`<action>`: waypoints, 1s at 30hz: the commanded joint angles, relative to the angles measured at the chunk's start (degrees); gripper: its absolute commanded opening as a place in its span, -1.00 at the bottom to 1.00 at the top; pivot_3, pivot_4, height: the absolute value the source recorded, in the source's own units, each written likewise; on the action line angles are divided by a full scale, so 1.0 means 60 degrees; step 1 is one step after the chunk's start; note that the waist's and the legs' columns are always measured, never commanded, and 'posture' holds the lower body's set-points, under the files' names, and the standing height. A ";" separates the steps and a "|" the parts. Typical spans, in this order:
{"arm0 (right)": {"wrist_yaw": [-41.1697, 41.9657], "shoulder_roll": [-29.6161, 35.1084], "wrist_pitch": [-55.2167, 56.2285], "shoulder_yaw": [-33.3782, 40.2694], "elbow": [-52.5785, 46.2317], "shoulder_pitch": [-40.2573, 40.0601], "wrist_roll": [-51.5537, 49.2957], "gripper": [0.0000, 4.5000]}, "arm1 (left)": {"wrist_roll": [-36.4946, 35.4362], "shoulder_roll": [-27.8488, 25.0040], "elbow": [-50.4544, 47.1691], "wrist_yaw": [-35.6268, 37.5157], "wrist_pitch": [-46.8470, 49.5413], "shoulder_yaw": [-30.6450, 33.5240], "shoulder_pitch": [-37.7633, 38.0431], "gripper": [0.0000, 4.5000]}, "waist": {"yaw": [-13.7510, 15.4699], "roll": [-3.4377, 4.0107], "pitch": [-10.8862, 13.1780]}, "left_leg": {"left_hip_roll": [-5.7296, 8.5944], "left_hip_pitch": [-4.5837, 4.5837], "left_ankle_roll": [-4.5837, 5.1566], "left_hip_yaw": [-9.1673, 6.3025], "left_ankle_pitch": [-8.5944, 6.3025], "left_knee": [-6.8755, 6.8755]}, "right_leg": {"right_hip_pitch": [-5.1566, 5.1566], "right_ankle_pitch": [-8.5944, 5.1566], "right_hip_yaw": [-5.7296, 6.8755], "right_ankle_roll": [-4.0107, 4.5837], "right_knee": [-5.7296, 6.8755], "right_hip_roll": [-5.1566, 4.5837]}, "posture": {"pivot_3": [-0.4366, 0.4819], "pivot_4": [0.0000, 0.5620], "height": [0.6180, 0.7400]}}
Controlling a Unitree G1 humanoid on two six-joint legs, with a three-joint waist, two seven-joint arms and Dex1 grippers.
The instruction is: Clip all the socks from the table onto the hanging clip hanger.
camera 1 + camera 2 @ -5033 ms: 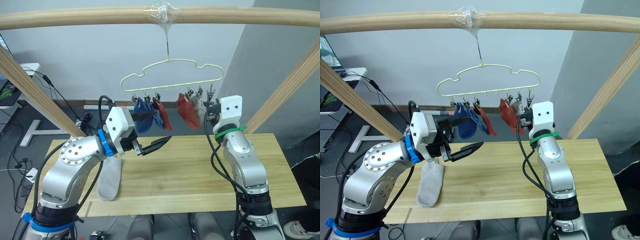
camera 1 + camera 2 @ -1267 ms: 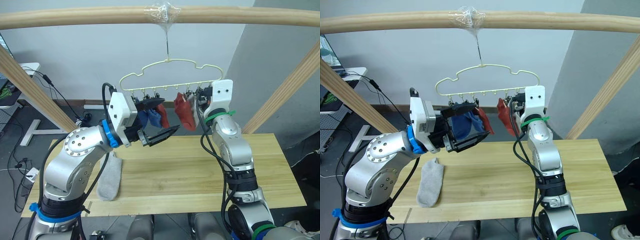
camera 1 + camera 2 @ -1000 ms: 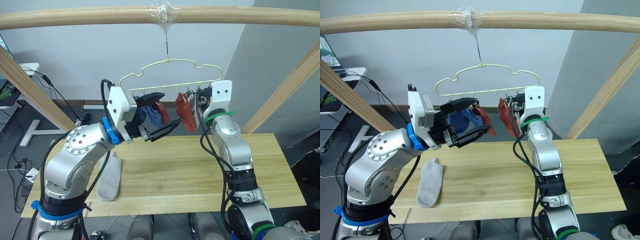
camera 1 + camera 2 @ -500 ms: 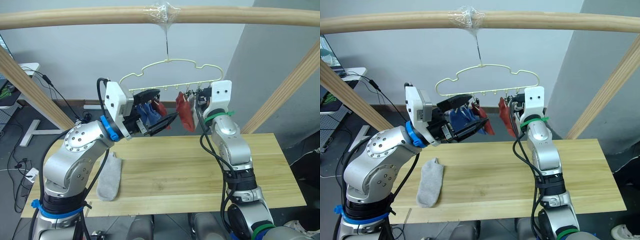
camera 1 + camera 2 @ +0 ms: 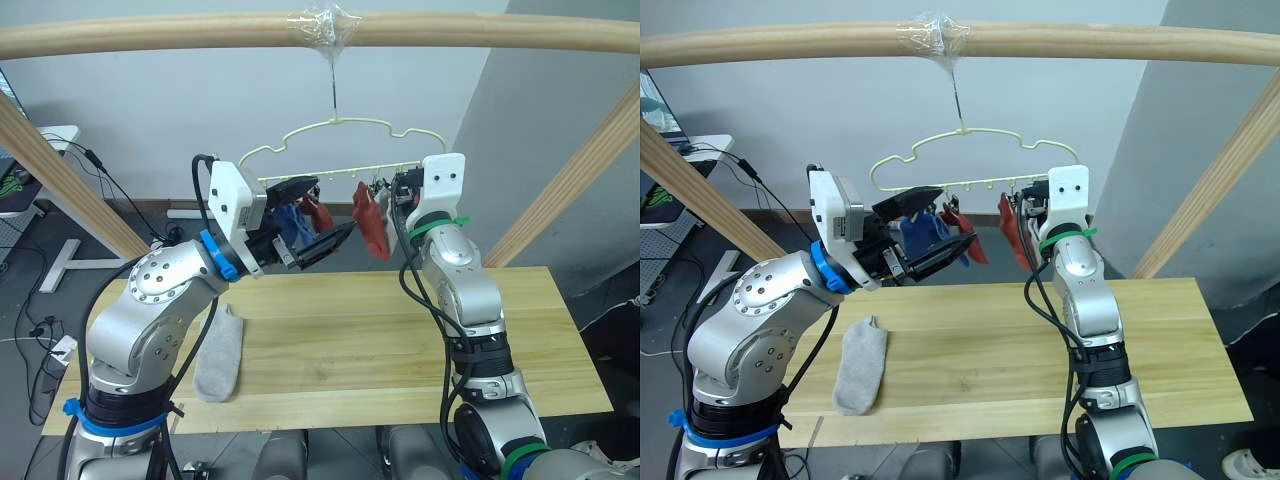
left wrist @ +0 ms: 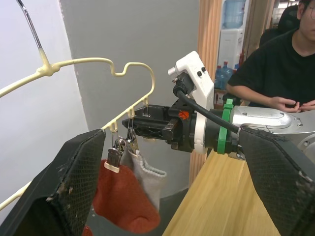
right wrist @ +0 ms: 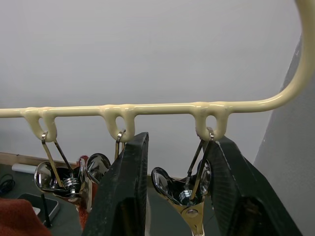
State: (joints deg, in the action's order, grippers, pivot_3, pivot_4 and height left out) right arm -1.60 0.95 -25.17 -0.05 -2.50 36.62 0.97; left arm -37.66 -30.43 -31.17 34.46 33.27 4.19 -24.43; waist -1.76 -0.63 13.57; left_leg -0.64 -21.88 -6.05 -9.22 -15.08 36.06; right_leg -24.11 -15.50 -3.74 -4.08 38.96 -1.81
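Note:
The cream clip hanger [image 5: 340, 125] hangs by its hook from the top pole. Blue socks [image 5: 292, 225], a rust red sock [image 5: 318, 212], another red one [image 5: 370, 222] and a grey one [image 6: 148, 173] are clipped to it. One grey sock [image 5: 220, 355] lies on the table [image 5: 350, 340] at its left end. My left gripper [image 5: 322, 214] is open and empty, raised just in front of the hanging blue socks. My right gripper [image 7: 178, 196] is at the hanger's right end, its fingers [image 7: 125, 196] partly open on either side of a metal clip [image 7: 184, 189].
A round wooden pole [image 5: 200, 32] spans the top, with slanted poles at the left [image 5: 70, 190] and right [image 5: 570, 185]. A seated person in a black shirt [image 6: 275, 73] is beyond the table's right side. Cables and a stand lie on the floor behind at left.
My left gripper has risen from over the table to the hung socks, staying open. The right gripper and the hanger's right end have risen slightly. The grey sock on the table has not moved.

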 commanded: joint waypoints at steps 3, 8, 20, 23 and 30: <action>-0.0052 -0.0025 0.0286 0.0083 -0.0227 0.0052 -0.0043 -0.85 | -0.0078 -0.0030 -0.0256 0.0022 -0.0146 0.0120 -0.0090 1.00 | -0.0001 0.0000 0.0000 | 0.0000 0.0000 0.0000 0.0000 0.0000 0.0000 | 0.0000 0.0000 0.0000 0.0000 0.0000 0.0000 | 0.22 -0.25 1.00; 0.0175 0.0219 0.0315 0.0164 -0.0266 0.0034 -0.0082 -1.00 | -0.0057 0.0018 -0.0317 -0.0020 -0.0132 0.0039 -0.0024 1.00 | 0.0000 0.0000 0.0000 | 0.0000 0.0000 0.0000 0.0001 0.0000 0.0000 | -0.0001 0.0000 0.0000 0.0000 0.0000 0.0000 | 0.22 -0.25 1.00; 0.1396 0.1066 -0.1459 0.0448 -0.0858 0.0279 -0.1018 -1.00 | 0.1450 -0.0107 -0.0050 -0.0535 -0.0480 -0.0459 0.2098 1.00 | 0.0015 0.0001 -0.0001 | 0.0000 0.0002 0.0001 -0.0004 -0.0001 -0.0003 | -0.0001 0.0000 0.0001 0.0000 0.0000 0.0000 | 0.16 -0.29 1.00; 0.1738 0.1371 -0.1899 0.0505 -0.1108 0.0302 -0.1210 -1.00 | 0.2961 -0.0119 0.1665 -0.1480 -0.0858 -0.0388 0.3937 1.00 | 0.0013 0.0015 -0.0009 | 0.0004 0.0011 0.0001 0.0009 -0.0001 -0.0003 | 0.0006 0.0000 -0.0012 0.0000 -0.0003 -0.0005 | 0.16 -0.29 1.00; 0.1591 0.1263 -0.2246 0.0529 -0.1384 0.0160 -0.1335 -1.00 | 0.3791 0.0426 0.2946 -0.3136 -0.0499 0.0689 0.4791 1.00 | 0.0123 0.0005 -0.0009 | 0.0002 -0.0009 0.0002 -0.0023 -0.0001 -0.0001 | -0.0003 0.0000 0.0023 0.0000 -0.0001 -0.0007 | 0.19 -0.31 1.00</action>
State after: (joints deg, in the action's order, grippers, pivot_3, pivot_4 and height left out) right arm 8.34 8.36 -38.68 3.00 -8.26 37.48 -6.42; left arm -15.08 -28.25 -11.37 16.83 30.28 6.14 4.26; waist -1.02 -0.60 13.51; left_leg -0.62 -21.92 -6.04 -9.33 -15.09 36.06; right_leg -24.11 -15.50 -3.64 -4.08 38.94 -1.88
